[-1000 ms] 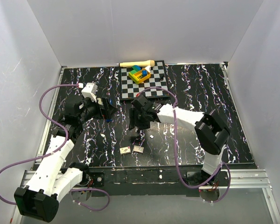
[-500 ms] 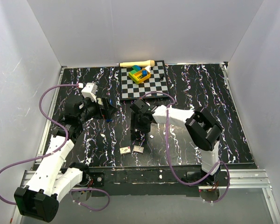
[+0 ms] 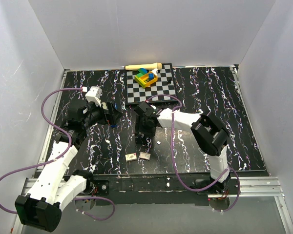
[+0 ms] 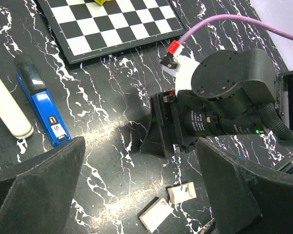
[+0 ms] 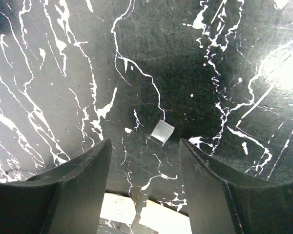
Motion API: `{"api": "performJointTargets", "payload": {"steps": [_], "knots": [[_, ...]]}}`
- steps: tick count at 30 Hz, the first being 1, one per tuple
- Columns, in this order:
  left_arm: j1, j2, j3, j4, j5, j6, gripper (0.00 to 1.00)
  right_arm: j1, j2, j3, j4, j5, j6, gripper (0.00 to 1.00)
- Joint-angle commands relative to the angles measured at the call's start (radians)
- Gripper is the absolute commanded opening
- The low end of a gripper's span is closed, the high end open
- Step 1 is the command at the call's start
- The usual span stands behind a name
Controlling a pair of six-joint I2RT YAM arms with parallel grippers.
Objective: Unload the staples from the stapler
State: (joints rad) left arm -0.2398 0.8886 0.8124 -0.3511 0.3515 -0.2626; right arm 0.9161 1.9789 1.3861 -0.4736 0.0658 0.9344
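Note:
The blue stapler (image 4: 41, 106) lies flat on the black marbled table, left of my left gripper's fingers; in the top view only a bit of its blue (image 3: 118, 106) shows beside the left gripper. My left gripper (image 4: 136, 195) (image 3: 111, 116) is open and empty. My right gripper (image 5: 144, 185) (image 3: 143, 135) is open and empty, pointing down just above the table. A small grey strip of staples (image 5: 163, 131) (image 3: 157, 143) lies loose on the table just beyond its fingertips.
Two small pale boxes (image 3: 131, 157) (image 3: 144, 156) lie near the front; they also show in the left wrist view (image 4: 181, 193). A long white object (image 4: 7, 109) lies beside the stapler. A checkerboard (image 3: 161, 90) with toy blocks (image 3: 145, 77) and a wooden stick (image 3: 143, 66) sit at the back.
The right gripper has come down a little, closer to the table. The left arm and the stapler have not moved.

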Motion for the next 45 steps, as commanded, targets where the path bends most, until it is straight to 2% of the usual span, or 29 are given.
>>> {"api": "performJointTargets", "payload": {"steps": [1, 8, 22, 32, 45], "knots": [[-0.006, -0.005, 0.001, -0.008, 0.001, 0.003, 0.98, -0.005, 0.034, 0.037, -0.013, 0.019, 0.021, 0.66], [-0.006, 0.001, 0.001, -0.008, 0.003, 0.003, 0.98, -0.006, 0.055, 0.056, -0.010, 0.017, 0.008, 0.65], [-0.006, 0.007, 0.002, -0.008, 0.007, 0.003, 0.98, -0.006, 0.107, 0.177, -0.134, 0.046, -0.198, 0.59], [-0.006, 0.001, 0.002, -0.011, 0.004, 0.005, 0.98, 0.001, 0.110, 0.169, -0.157, 0.061, -0.229, 0.50], [-0.007, -0.004, 0.002, -0.011, 0.004, 0.005, 0.98, 0.040, 0.158, 0.237, -0.207, 0.124, -0.243, 0.49]]}}
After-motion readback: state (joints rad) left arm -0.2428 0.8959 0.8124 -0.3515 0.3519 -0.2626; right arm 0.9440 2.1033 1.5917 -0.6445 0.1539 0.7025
